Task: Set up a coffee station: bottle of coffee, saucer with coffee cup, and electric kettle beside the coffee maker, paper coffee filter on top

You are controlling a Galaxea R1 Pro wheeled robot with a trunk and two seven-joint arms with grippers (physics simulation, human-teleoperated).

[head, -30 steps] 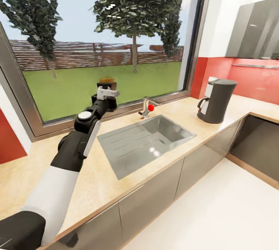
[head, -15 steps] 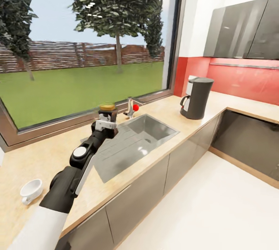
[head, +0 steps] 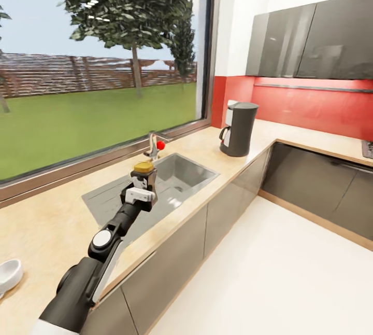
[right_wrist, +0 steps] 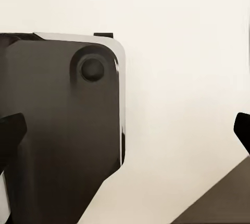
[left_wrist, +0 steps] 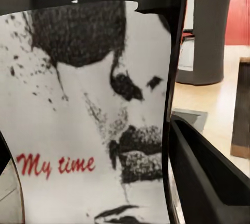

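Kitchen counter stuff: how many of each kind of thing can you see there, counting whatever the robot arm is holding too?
Coffee makers: 1
Coffee bottles, gripped by the left gripper: 1
White dishes at the picture's edge, cup or saucer unclear: 1
Sinks: 1
Taps: 1
Total: 5

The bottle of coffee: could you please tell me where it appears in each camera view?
Head view: the bottle of coffee is lower centre, in the left gripper, over the sink.
Left wrist view: its label covers the left and middle.
Right wrist view: not visible.
Shared landmark: the coffee maker.
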